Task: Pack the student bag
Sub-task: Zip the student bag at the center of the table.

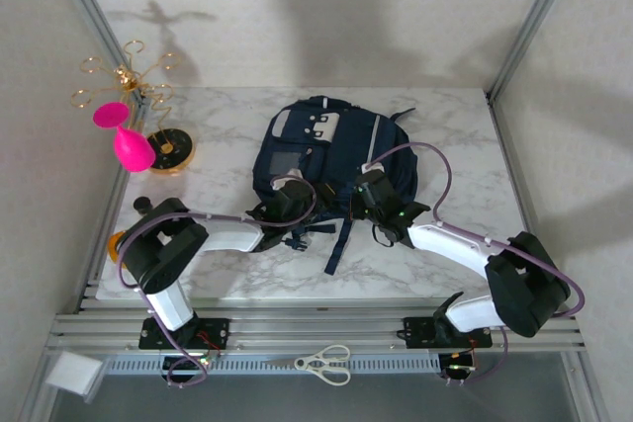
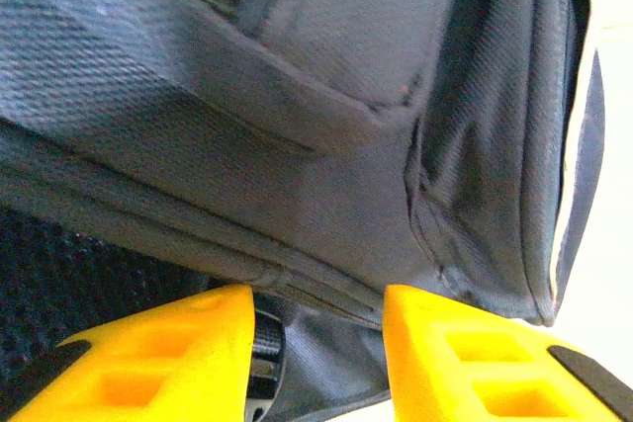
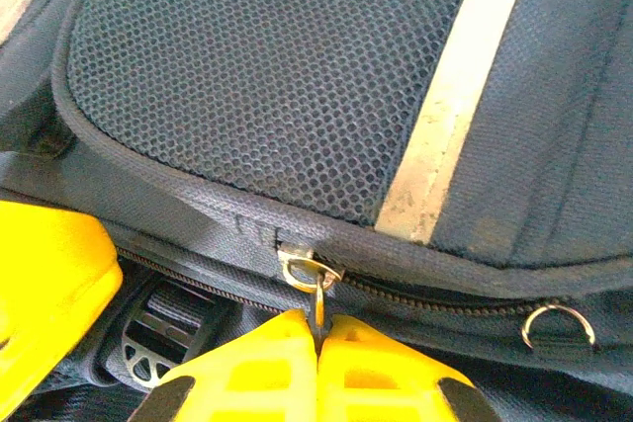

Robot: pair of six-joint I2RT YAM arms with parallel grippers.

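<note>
The student bag [image 1: 326, 150], navy with pale patches and a pale stripe, lies flat in the middle of the marble table. My right gripper [image 1: 368, 195] is at its near edge. In the right wrist view this gripper [image 3: 318, 328] is shut on the metal zipper pull [image 3: 315, 284], which hangs from a slider on the bag's zip below the mesh pocket [image 3: 267, 76]. My left gripper [image 1: 272, 212] is at the bag's near left corner. Seen from the left wrist, its yellow jaws stand apart on either side of a loose fold of the bag's fabric [image 2: 326, 343], under the bag's seam.
A gold wire stand with a pink piece [image 1: 129, 145] and a round gold base [image 1: 170, 150] stands at the far left. White scissors [image 1: 324, 363] lie on the rail in front of the arms. A strap buckle [image 3: 158, 333] and a second zip ring [image 3: 559, 326] lie beside the held pull.
</note>
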